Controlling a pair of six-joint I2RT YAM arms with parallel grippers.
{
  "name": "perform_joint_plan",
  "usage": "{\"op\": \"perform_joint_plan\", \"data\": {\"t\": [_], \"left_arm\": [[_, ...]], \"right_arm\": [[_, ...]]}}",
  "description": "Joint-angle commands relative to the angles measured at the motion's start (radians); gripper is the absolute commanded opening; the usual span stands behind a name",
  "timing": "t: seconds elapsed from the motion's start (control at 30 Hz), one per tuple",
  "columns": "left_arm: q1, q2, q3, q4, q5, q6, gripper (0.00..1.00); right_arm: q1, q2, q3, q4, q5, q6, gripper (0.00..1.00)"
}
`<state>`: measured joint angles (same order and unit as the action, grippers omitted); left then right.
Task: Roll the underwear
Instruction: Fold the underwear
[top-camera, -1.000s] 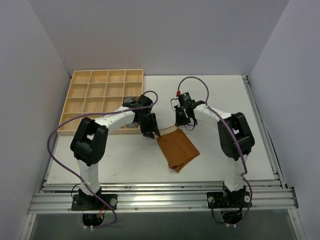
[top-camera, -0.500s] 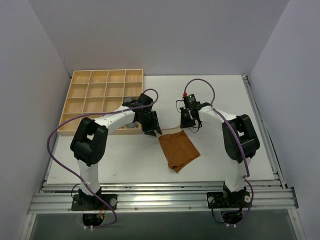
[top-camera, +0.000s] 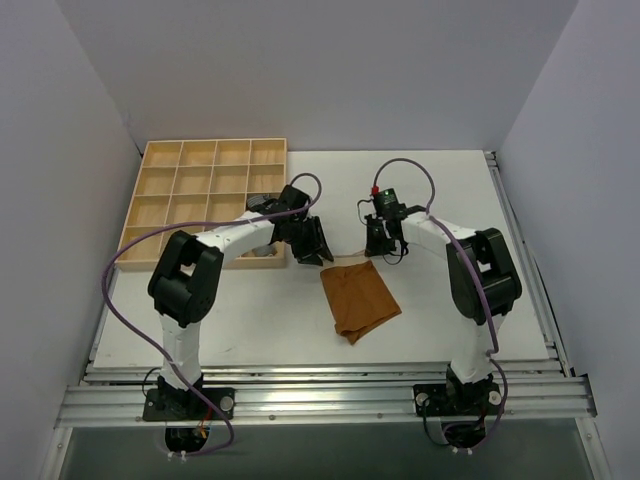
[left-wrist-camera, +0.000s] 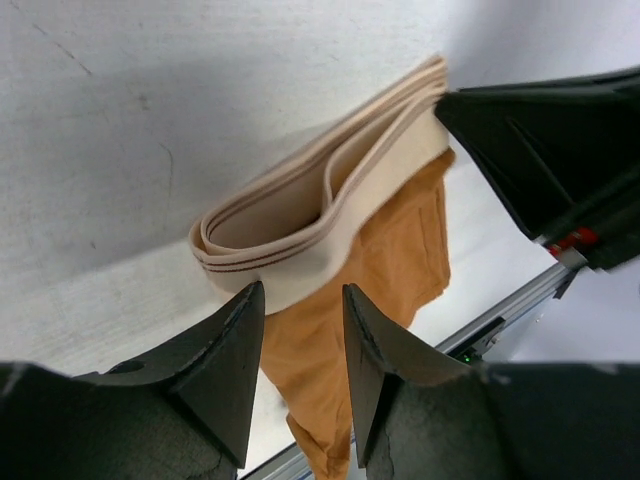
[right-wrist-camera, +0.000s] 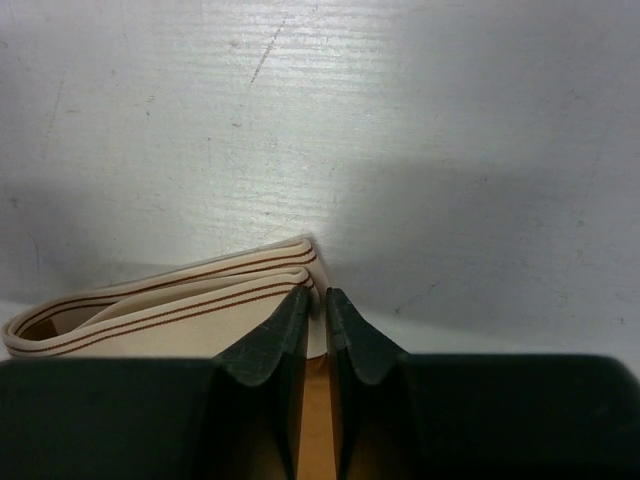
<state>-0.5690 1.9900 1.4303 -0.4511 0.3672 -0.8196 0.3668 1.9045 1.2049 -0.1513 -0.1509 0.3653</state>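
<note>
Lying flat and unrolled on the bench (top-camera: 250, 320), the underwear (top-camera: 360, 297) has its pale waistband (left-wrist-camera: 320, 215) at the far edge, between the two arms. Left gripper (left-wrist-camera: 300, 300): jaws apart, poised over the band's left end, gripping nothing. Right gripper (right-wrist-camera: 315, 295): jaws nearly together at the band's right corner; cannot tell whether they pinch it. Judged step: taking hold of the band, roll not begun. Next move needs both ends pinched level, then turned evenly toward the near hem.
</note>
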Motion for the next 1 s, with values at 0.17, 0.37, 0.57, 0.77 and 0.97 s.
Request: {"op": "perform_joint_plan", "data": {"t": [0.17,0.37,0.57,0.77,0.97], "left_arm": [[-0.005,0.088,0.021,0.031,-0.013,-0.001,0.45],[-0.006,0.104,0.027,0.008,-0.034,0.019,0.45],[-0.009,0.115,0.036,-0.018,-0.053,0.033,0.45],[-0.015,0.122,0.038,-0.034,-0.066,0.04,0.45],[-0.017,0.135,0.044,-0.047,-0.083,0.05,0.45]], "right_arm": [[-0.003,-0.134,0.038,-0.082,-0.007,0.064,0.19],[0.056,-0.284,-0.105,0.025,-0.14,0.153,0.19],[0.17,-0.43,-0.372,0.254,-0.297,0.259,0.19],[0.334,-0.516,-0.626,0.48,-0.313,0.394,0.19],[0.374,-0.571,-0.838,0.556,-0.23,0.524,0.15]]}}
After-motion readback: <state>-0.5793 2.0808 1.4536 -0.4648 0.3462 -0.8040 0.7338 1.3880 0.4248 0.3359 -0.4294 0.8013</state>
